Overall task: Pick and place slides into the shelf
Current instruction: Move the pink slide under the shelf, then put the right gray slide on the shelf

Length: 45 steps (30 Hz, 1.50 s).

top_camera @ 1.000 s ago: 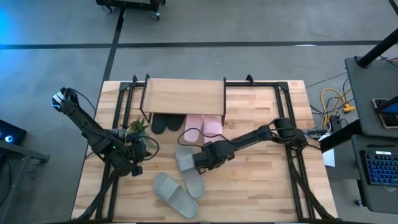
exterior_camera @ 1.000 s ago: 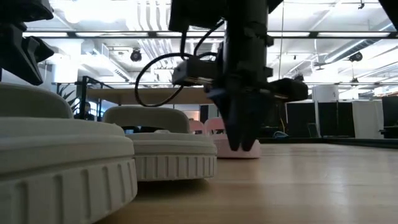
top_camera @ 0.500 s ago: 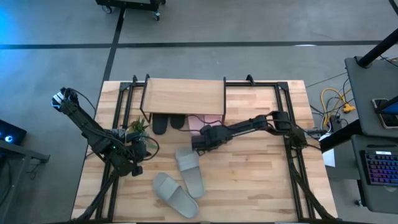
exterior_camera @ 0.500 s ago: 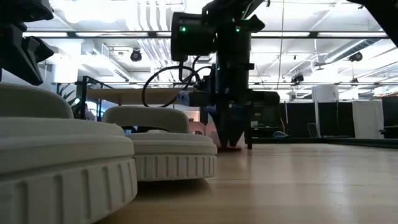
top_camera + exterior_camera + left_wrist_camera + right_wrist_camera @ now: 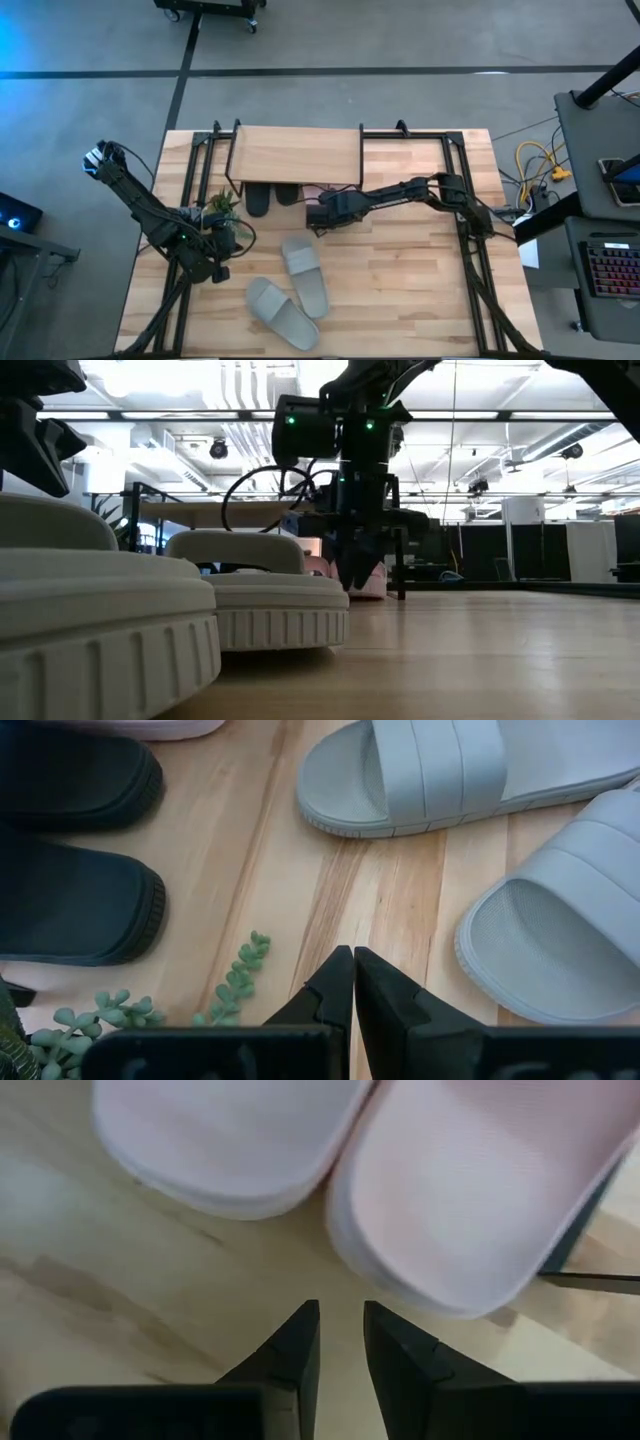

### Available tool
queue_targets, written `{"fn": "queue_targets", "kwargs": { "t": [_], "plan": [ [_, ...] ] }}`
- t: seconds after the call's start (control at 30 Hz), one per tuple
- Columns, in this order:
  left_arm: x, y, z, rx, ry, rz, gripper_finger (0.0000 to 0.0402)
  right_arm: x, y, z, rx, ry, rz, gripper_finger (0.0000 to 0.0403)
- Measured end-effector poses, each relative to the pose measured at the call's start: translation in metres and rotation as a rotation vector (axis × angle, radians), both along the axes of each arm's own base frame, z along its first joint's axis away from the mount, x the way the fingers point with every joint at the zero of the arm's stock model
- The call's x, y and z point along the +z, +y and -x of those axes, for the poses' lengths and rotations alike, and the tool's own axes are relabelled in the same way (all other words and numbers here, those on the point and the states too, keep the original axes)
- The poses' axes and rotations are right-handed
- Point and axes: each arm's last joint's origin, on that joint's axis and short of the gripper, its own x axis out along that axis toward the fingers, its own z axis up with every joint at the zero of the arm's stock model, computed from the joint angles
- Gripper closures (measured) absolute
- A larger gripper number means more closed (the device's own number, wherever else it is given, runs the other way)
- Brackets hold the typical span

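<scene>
The shelf (image 5: 295,152) stands at the table's far side. The black slides (image 5: 270,197) lie under it, toes inward. Both pink slides (image 5: 300,1150) lie side by side, mostly under the shelf (image 5: 322,189), heels toward the table's near edge. My right gripper (image 5: 340,1335) points steeply down just short of those heels (image 5: 318,218). It is open by a narrow gap with nothing between its fingers. Two grey-green slides (image 5: 305,272) (image 5: 282,312) lie soles down nearer the front. My left gripper (image 5: 353,975) hangs shut at the table's left (image 5: 215,268).
A small green plant (image 5: 222,205) (image 5: 240,970) stands beside my left arm, near the black slides (image 5: 70,910). A black shelf leg (image 5: 590,1210) stands close to the right pink slide. Bare wooden table (image 5: 420,290) lies to the right of the grey-green slides.
My right gripper has moved from beside the grey-green slide toward the table's far edge, up to the shelf's front, turning at the wrist as it went. In the low view the pink slide beside it now lies farther back toward the shelf.
</scene>
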Motion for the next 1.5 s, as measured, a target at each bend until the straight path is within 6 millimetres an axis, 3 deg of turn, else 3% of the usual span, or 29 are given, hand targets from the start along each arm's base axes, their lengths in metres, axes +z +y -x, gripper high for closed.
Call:
{"fn": "queue_targets", "kwargs": {
  "t": [0.13, 0.23, 0.43, 0.53, 0.6, 0.67, 0.93, 1.1, 1.33, 1.5],
  "plan": [
    [0.000, 0.000, 0.000, 0.000, 0.000, 0.000, 0.0402, 0.000, 0.019, -0.002, 0.101, -0.011, -0.110, 0.0330],
    [0.000, 0.000, 0.000, 0.000, -0.001, 0.001, 0.0402, 0.011, 0.049, 0.004, 0.258, 0.016, -0.122, 0.0330],
    [0.000, 0.000, 0.000, -0.001, -0.003, 0.003, 0.0402, 0.053, 0.118, 0.025, 0.911, 0.031, 0.025, 0.0330],
    [0.000, 0.000, 0.000, -0.006, -0.002, -0.002, 0.0402, 0.059, 0.145, 0.029, 1.195, 0.016, 0.115, 0.0328],
    [0.000, 0.000, 0.000, -0.006, -0.002, -0.002, 0.0402, 0.061, 0.154, 0.024, 1.265, -0.054, 0.158, 0.0319],
    [0.000, 0.000, 0.000, -0.003, -0.002, 0.001, 0.0402, 0.062, 0.158, 0.018, 1.270, -0.115, 0.188, 0.0301],
    [0.002, -0.002, -0.001, -0.017, 0.008, 0.038, 0.0402, 0.051, 0.157, 0.010, 1.281, -0.070, 0.339, 0.0195],
    [0.002, -0.002, -0.001, -0.018, 0.008, 0.042, 0.0402, 0.031, 0.159, -0.002, 1.290, -0.082, 0.355, 0.0157],
    [0.002, -0.003, -0.001, -0.018, 0.004, 0.046, 0.0402, 0.015, 0.157, -0.017, 1.283, -0.051, 0.496, 0.0158],
    [0.002, -0.003, -0.002, -0.022, 0.000, 0.059, 0.0402, 0.015, 0.147, -0.020, 1.232, -0.021, 0.549, 0.0211]
  ]
}}
